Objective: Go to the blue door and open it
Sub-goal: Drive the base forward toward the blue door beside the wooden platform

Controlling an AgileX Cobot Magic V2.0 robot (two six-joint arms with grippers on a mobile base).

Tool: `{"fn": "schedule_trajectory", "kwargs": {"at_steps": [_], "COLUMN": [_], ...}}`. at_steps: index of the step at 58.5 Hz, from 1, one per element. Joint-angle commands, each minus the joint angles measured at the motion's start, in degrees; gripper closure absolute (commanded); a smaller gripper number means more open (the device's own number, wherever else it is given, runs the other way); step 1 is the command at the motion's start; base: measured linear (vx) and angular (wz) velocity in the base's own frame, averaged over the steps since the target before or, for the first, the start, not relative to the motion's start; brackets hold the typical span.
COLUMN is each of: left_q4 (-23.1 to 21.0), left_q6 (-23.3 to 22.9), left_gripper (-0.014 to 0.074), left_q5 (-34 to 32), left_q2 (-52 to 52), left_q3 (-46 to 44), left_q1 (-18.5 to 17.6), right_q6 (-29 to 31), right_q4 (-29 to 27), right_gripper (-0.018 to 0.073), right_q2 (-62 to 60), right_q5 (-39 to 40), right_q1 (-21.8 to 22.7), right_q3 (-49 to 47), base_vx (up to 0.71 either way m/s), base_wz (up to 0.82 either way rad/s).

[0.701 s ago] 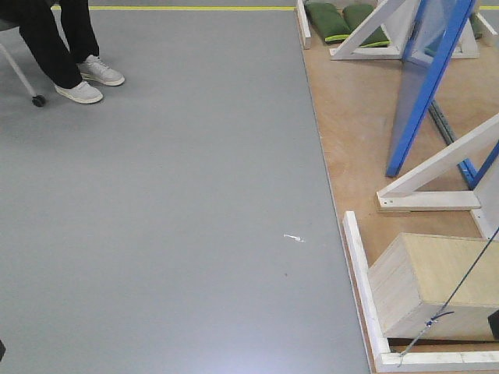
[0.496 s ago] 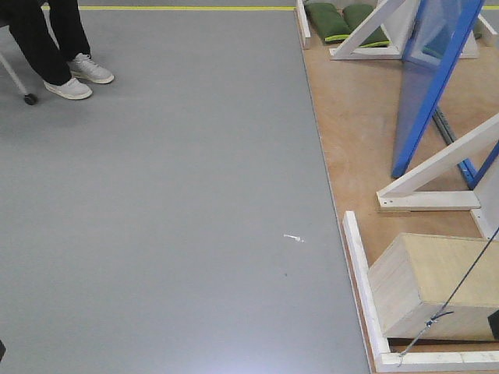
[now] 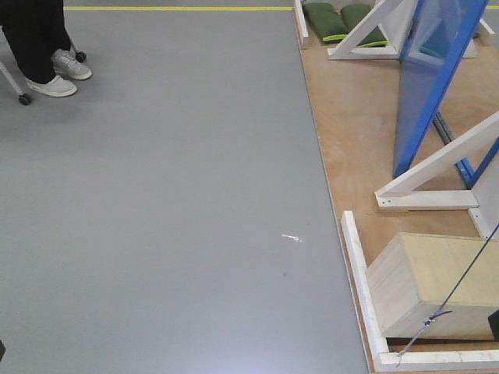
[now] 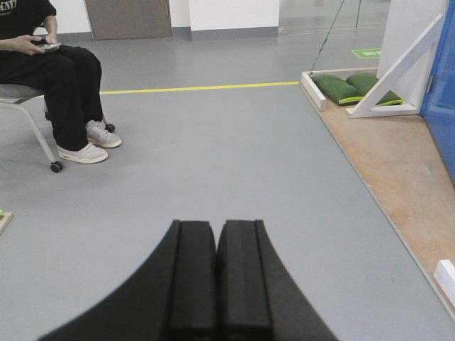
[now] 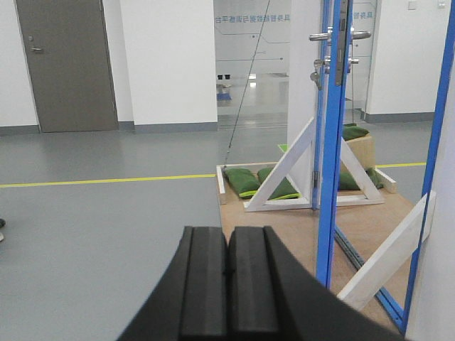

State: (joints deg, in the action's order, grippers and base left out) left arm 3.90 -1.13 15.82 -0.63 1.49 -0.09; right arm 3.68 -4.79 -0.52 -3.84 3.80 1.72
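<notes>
Nearest the cameras, the left gripper (image 4: 216, 231) and the right gripper (image 5: 227, 238) each have their 2 black fingers pressed together on nothing, probably tucked that way because the base has floor to cross before either arm is needed. In the front view a pale wooden box (image 3: 421, 280) sits at the near end of the plywood platform (image 3: 351, 117), to the robot's right. Farther along that platform stands the blue door (image 5: 332, 177), upright with its long axis vertical. Its latch edge points toward the right wrist camera, so the panel reads as a thin strip with a lever handle (image 5: 320, 35) jutting to each side, and it seems angled out from its blue frame (image 5: 434, 142). White braces (image 5: 284, 174) prop the frame, and green sandbags (image 5: 245, 181) lie at their base, likely as ballast. Across the grey floor, well away from the door, a seated person (image 4: 50, 71) is near the yellow line (image 4: 199, 88).
</notes>
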Motion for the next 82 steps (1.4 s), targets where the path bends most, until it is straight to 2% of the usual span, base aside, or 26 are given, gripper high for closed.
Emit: {"fn": "schedule_trajectory", "kwargs": {"at_steps": [1,44,82], "left_q4": [-0.15,-0.15,-0.15], "left_q6": [-0.39,-0.39,-0.39], "left_gripper": [0.0524,0.0524,0.0524], "left_q5": [-4.85,-4.85,-4.85], "left_q2": [-0.75,-0.75,-0.75], "left_q3": [-1.41,-1.41,-1.41], "left_q1": [-0.35,-0.35,-0.35], "right_q6": [0.02,0.02,0.02], "right_q4": [0.03,0.03,0.03], "right_gripper": [0.0547,0.0547,0.0547], "right_q2": [0.65,0.65,0.65], "right_q5": [4.59,4.59,4.59], "right_q1": [0.31,0.31,0.31], "right_q3": [0.14,0.14,0.14], "base_vx": [0.01,0.11,0.35], "base_wz": [-0.04,0.03,0.00]}}
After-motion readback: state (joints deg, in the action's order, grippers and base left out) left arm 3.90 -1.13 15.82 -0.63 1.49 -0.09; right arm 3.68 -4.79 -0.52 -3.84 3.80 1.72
